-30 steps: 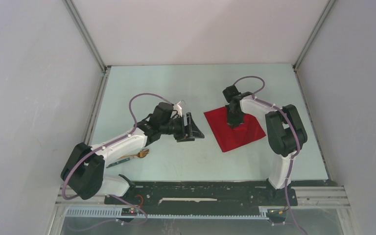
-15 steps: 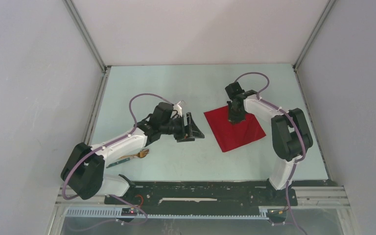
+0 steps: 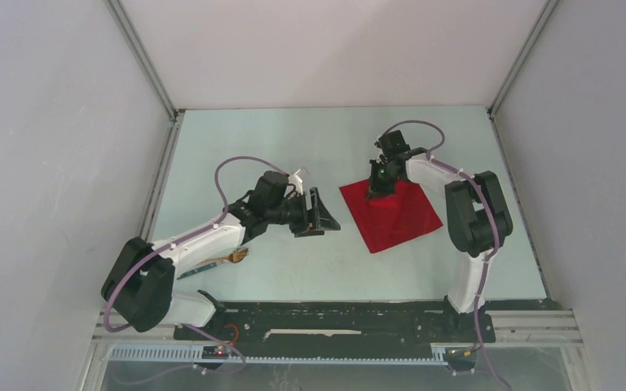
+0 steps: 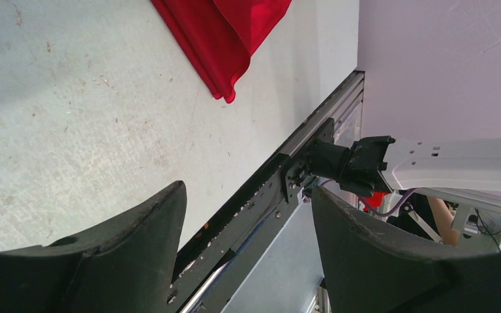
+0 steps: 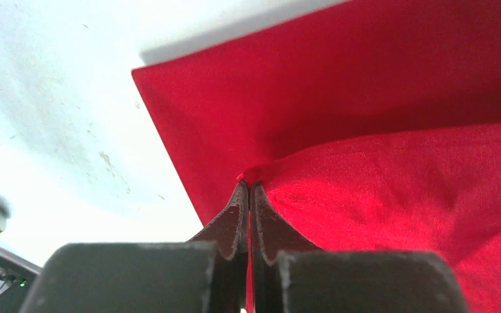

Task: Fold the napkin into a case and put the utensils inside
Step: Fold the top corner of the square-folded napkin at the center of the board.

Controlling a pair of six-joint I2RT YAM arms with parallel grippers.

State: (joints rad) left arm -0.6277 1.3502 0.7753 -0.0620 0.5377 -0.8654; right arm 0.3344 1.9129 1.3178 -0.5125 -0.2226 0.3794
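Napkin sits right of middle on the counter, bright red, one flap peaked up where the right pincer pinches it tight. Left pincer gapes wide, empty. Fork and teal stick lie near the left front edge, half hidden under the left arm.

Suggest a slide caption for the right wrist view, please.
Right gripper shut on a pinch of the red napkin, pale table beside it.

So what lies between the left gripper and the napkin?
Only a narrow bare strip of table separates the left gripper from the napkin; the top external view shows it, and the left wrist view agrees.
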